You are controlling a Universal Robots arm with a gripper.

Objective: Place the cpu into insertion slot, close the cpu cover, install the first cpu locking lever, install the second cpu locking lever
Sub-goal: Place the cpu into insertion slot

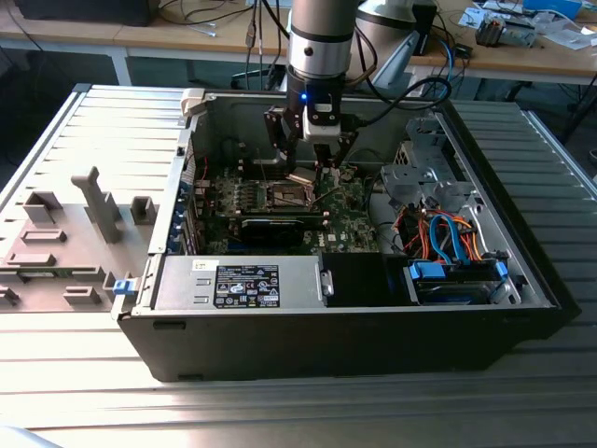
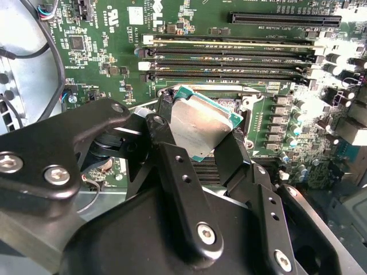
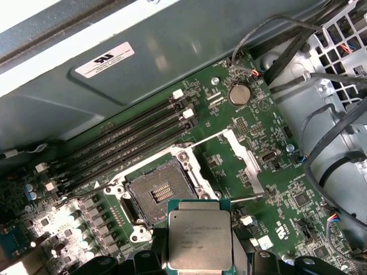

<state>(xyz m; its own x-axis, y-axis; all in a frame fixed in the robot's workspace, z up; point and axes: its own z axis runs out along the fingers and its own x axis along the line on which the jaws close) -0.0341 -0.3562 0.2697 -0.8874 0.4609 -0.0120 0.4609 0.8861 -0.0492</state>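
Observation:
The cpu [image 3: 200, 236] is a flat square chip with a silver-grey face, held tilted between the black fingers [image 2: 172, 166] of my gripper [image 2: 198, 137], which is shut on its edges. In the first wrist view it hovers just beside the insertion slot [image 3: 157, 192], whose dark centre lies uncovered inside a silver rim. The cpu cover [image 3: 246, 163], a thin silver frame, is swung open next to the slot. In the exterior view my gripper [image 1: 312, 159] hangs inside the computer case with the cpu [image 1: 300, 176] just above the insertion slot [image 1: 287, 196].
Four long memory slots [image 3: 123, 140] run beside the socket, and a coin battery [image 3: 239, 94] sits further along the board. A long black card [image 1: 280, 227], a power supply [image 1: 247, 283] and a drive bay with blue cables [image 1: 448, 238] crowd the case. The case walls [image 1: 191, 177] hem in the board.

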